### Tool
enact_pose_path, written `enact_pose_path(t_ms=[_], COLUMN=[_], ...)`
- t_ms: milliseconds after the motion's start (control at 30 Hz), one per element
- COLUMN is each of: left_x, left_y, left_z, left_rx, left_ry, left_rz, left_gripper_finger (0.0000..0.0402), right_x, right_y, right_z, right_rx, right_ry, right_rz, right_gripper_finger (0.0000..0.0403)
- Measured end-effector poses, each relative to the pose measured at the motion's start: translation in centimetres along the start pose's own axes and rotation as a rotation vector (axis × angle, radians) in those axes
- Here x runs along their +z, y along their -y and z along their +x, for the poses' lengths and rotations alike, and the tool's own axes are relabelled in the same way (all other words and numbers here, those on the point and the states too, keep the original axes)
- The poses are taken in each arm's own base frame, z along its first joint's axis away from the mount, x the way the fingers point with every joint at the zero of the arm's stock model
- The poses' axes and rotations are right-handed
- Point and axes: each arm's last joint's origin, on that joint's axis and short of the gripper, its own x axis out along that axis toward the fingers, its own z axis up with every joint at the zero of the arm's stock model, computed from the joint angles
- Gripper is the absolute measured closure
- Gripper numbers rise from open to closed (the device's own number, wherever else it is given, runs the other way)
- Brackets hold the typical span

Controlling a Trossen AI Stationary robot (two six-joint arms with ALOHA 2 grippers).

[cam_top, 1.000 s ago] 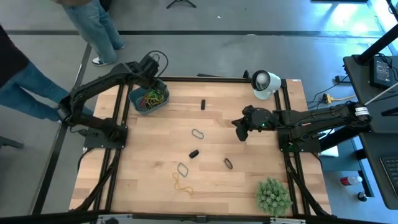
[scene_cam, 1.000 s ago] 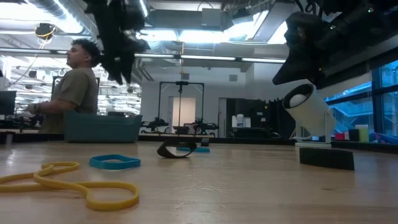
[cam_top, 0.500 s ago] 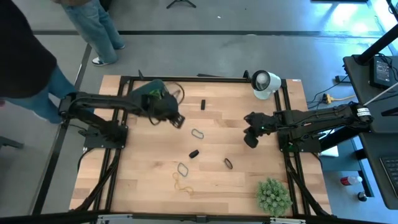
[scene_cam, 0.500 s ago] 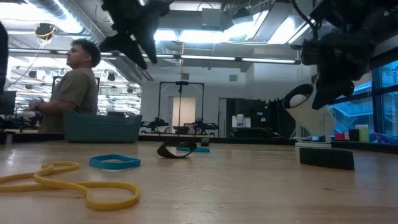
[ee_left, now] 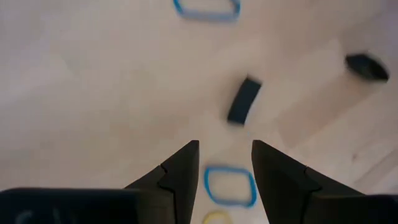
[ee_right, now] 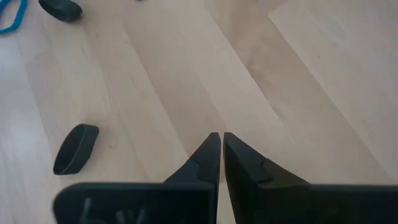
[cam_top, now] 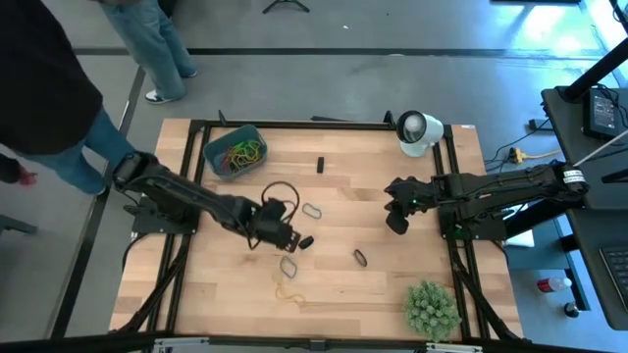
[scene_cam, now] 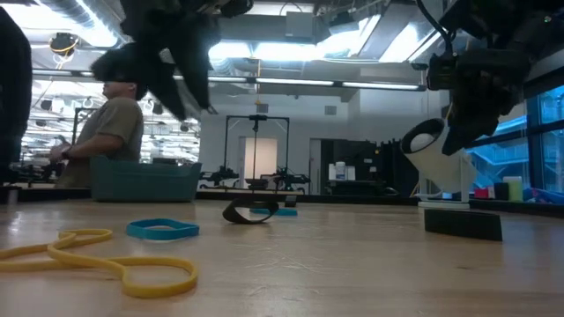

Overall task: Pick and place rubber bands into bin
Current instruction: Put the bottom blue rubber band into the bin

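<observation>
The teal bin (cam_top: pixel 234 150) sits near the table's far left corner, with green, red and yellow rubber bands (cam_top: pixel 241 153) inside. Loose bands lie mid-table: a blue loop (cam_top: pixel 312 210), a black one (cam_top: pixel 306 241), another blue loop (cam_top: pixel 288 265), a yellow one (cam_top: pixel 287 287), and black ones (cam_top: pixel 360 257) (cam_top: pixel 320 164). My left gripper (cam_top: pixel 287 238) hangs open above the middle bands. In its wrist view its fingers (ee_left: pixel 225 146) frame a blue loop (ee_left: pixel 230 185), with a black band (ee_left: pixel 244 99) ahead. My right gripper (cam_top: pixel 395 221) hovers shut right of centre (ee_right: pixel 221 149), above bare wood.
A white cup-like object (cam_top: pixel 412 128) stands at the far right corner. A spiky green plant ball (cam_top: pixel 430 306) sits near the near right corner. A black frame edges the table. People stand beyond the far left edge (cam_top: pixel 39 88). Bare wood lies along the near left side.
My left gripper has left the bin and swept toward the table's middle and near edge, coming down over the loose bands. My right gripper shifted a little toward the near right, then held still. No band has moved.
</observation>
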Motion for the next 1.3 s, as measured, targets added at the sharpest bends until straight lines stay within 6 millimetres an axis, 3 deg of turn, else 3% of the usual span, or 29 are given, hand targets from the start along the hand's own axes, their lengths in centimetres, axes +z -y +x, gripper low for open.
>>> enact_pose_path(t_ms=[433, 767, 1000, 1167, 1300], left_x=[-5.1, -6.0, -5.9, -4.8, -2.8], left_y=[1.6, 0.7, 0.8, 1.0, 0.3], left_z=[5.7, 8.7, 8.6, 6.0, 2.5], left_rx=[0.035, 0.171, 0.166, 0.101, 0.077], left_ry=[-0.165, -0.206, -0.227, -0.213, -0.140], left_rz=[0.073, 0.035, 0.019, 0.004, 0.009], left_gripper_finger=[0.0259, 0.0270, 0.0389, 0.0398, 0.0399], right_x=[0.7, 0.7, 0.7, 0.7, 0.7], right_y=[-0.4, -0.4, -0.4, -0.4, -0.4], right_z=[0.0, 0.0, 0.0, 0.0, 0.0], right_rx=[0.042, 0.042, 0.043, 0.043, 0.044], right_ry=[0.072, 0.071, 0.072, 0.073, 0.074], right_rz=[0.014, 0.016, 0.016, 0.016, 0.015], right_gripper_finger=[0.0377, 0.0377, 0.0377, 0.0377, 0.0377])
